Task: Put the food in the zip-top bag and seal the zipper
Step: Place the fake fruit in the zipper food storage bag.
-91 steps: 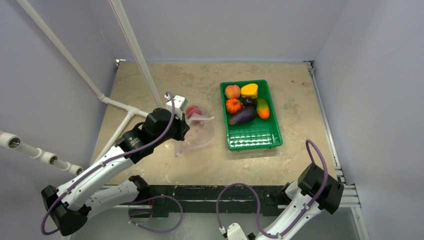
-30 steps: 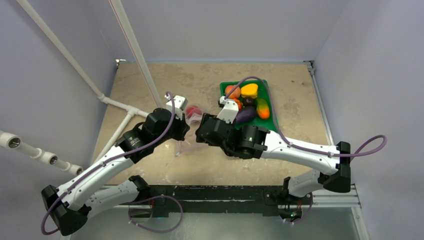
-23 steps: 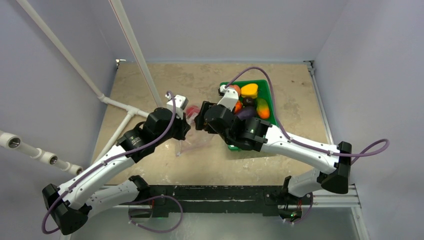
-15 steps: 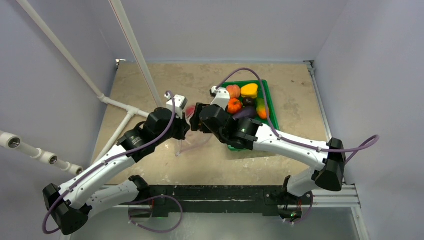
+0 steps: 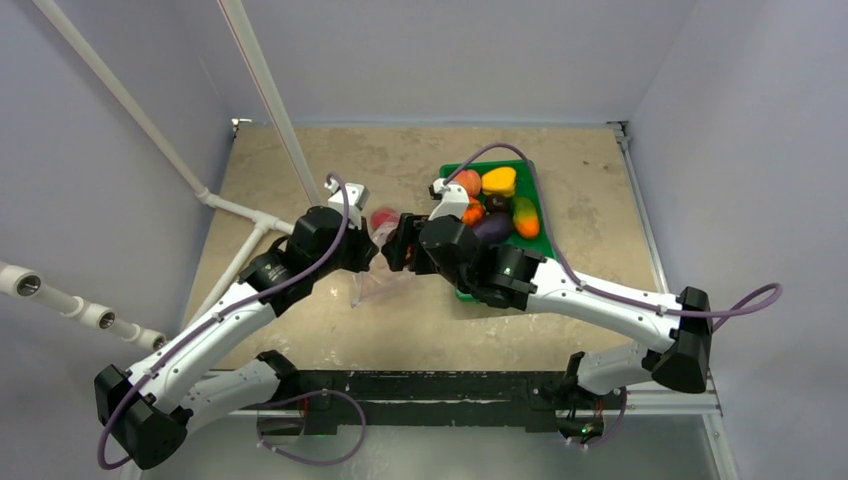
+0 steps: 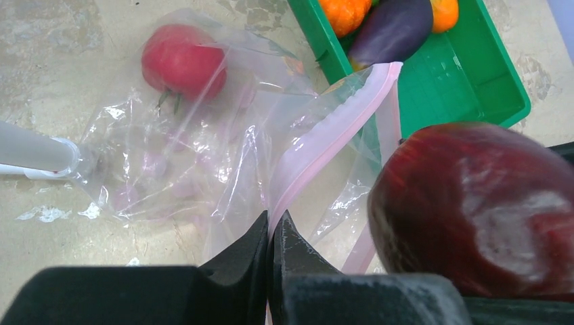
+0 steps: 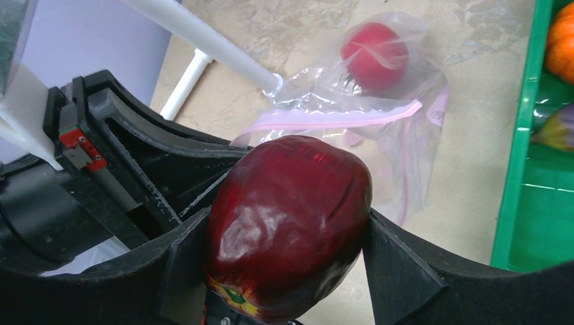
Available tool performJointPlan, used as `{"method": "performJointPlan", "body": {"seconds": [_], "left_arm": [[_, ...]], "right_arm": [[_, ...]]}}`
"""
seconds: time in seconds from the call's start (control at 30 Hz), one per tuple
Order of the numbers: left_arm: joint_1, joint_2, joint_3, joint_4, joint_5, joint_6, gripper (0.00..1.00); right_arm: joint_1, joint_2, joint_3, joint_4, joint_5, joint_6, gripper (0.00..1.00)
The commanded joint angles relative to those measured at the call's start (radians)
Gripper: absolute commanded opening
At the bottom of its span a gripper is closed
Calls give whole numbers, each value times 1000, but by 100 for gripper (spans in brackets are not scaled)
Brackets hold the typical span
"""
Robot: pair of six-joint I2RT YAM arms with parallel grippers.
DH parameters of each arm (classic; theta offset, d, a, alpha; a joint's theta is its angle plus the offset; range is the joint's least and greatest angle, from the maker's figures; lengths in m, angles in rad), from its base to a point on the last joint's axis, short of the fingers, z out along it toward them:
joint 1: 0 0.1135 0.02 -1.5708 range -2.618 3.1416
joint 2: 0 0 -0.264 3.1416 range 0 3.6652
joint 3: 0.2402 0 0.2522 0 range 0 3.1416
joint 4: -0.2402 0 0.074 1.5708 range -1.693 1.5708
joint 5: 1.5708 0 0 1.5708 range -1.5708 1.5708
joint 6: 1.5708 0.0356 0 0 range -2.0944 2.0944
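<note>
Firmly, right end effector [image 7: 288,256] clasps dark red fruit [image 7: 288,217].

Left end effector [image 6: 271,220] crowds the zip-top bag [image 6: 203,156]; green tray [image 6: 474,88] (right) just beside.

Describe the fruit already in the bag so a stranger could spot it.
Left of the green tray lies the clear zip-top bag. At its far end sits a round, bright red fruit, the only food under plastic; the darker red fruit is outside.
</note>
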State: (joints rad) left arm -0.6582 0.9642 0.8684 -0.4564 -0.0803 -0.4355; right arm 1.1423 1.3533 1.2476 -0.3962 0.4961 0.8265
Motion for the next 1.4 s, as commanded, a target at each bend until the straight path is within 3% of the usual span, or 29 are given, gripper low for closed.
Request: {"method": "performJointPlan", "body": {"seconds": [0.0,0.47,0.6,0.87,1.0,1.37], "left_arm": [[15,-4,-7,55,44,-16,0],[15,-25,-12,62,67,-7,0],[15,-27,-12,62,66,-6,0],[15,-37,-12,66,68,-5,0],[14,-48,-15,73,73,-3,0],[15,-51,-14,94,106,0,0]], "right_arm": [[-1,17,-27,89,-38,-29,19],[-61,123,-60,211,-61,-53,22],[-67,154,-65,237,-71,-59,34],[-67,177,-53,249,-68,-57,81],[-67,164,-44,246,-70,-61,98],[-67,38,-23,195,-69,-62,99]]}}
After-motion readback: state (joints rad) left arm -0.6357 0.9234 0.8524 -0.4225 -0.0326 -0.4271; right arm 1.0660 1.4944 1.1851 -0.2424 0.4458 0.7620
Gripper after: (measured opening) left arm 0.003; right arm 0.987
